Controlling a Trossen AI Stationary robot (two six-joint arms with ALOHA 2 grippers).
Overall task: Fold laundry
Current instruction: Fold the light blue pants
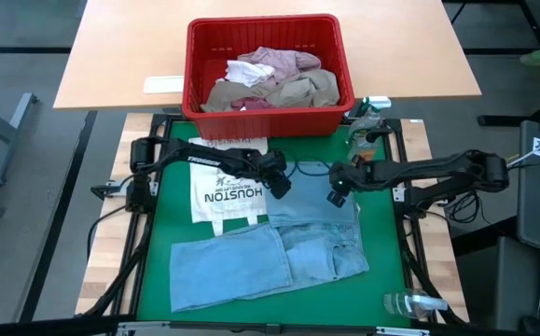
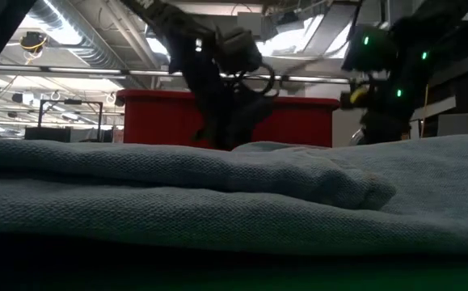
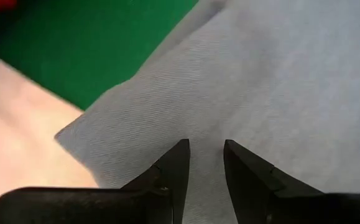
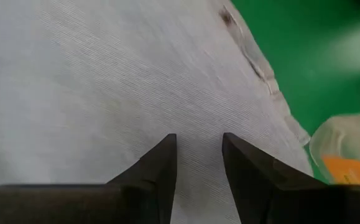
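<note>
Light blue denim jeans (image 1: 288, 247) lie flat on the green mat (image 1: 158, 280), one part reaching toward the far edge between my two grippers. My left gripper (image 1: 277, 183) is over the far left edge of the denim (image 3: 242, 81), its fingers a little apart. My right gripper (image 1: 337, 193) is over the far right part of the denim (image 4: 105, 81), near its seamed edge (image 4: 260, 68), its fingers also a little apart. No cloth shows between either pair of fingers. Pink, white and tan garments (image 1: 270, 79) lie heaped in the red basket (image 1: 335, 117).
A white tote bag printed HOUSTON (image 1: 228, 191) lies on the mat left of the jeans, under my left arm. A bottle with an orange label (image 1: 367, 112) stands at the far right, and a clear spray bottle (image 1: 411, 303) lies at the near right corner.
</note>
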